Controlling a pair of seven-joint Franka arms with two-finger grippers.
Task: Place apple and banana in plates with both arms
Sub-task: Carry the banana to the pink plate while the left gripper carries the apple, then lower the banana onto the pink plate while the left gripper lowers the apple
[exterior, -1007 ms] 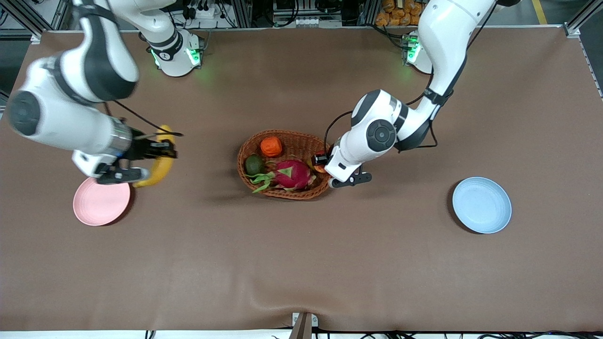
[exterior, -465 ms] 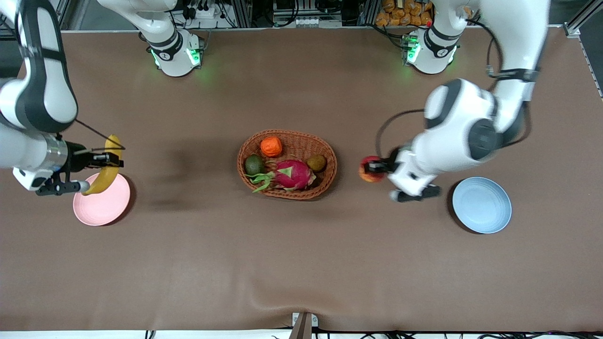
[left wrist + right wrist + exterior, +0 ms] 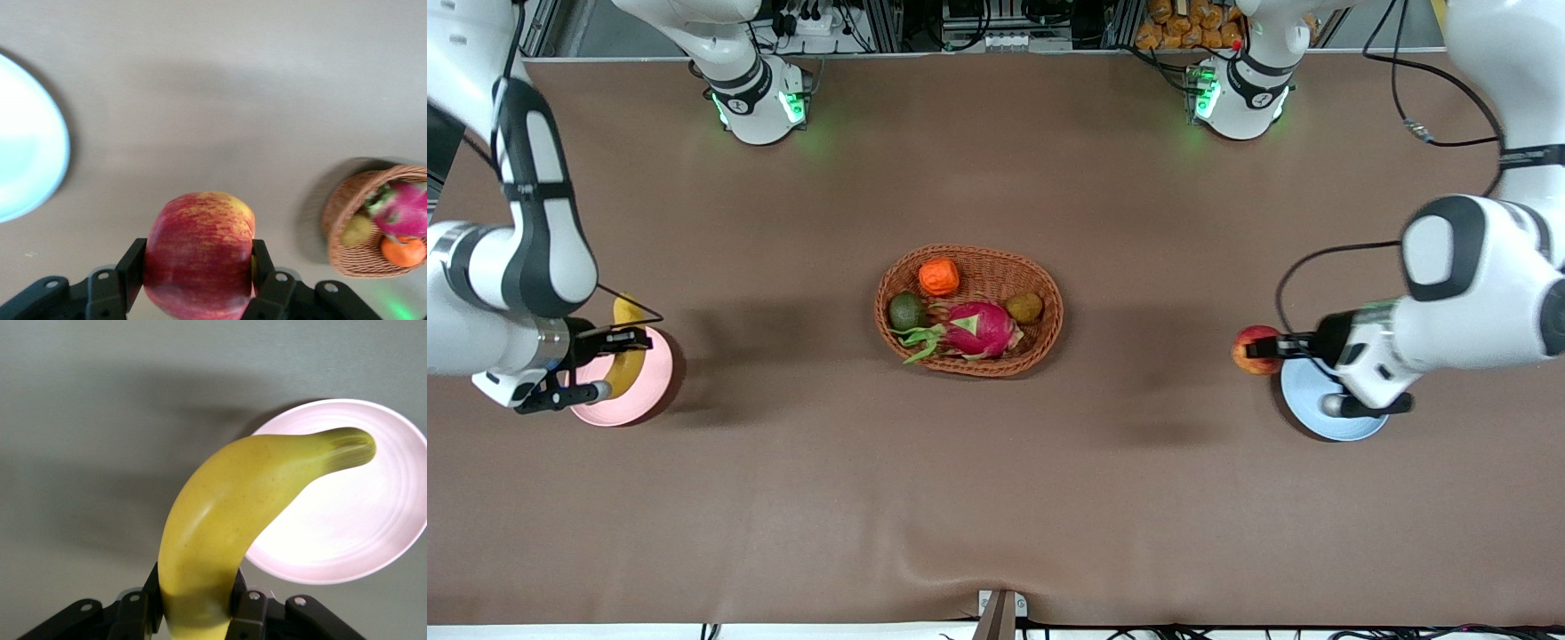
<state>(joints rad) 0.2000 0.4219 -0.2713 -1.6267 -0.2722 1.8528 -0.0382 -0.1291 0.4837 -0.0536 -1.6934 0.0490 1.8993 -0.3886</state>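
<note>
Your right gripper (image 3: 609,342) clamps the banana (image 3: 624,351) over the pink plate (image 3: 649,396). Your left gripper (image 3: 1276,347) grips the apple (image 3: 1254,348) above the table, just beside the blue plate (image 3: 1303,413).

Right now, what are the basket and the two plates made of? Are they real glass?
The basket looks like woven wicker: brown strands criss-cross along its rim and wall. The pink plate and the blue plate look like matte plastic, not glass: solid pastel colour, soft dull sheen, nothing showing through. I can't be certain from looks alone.
</note>
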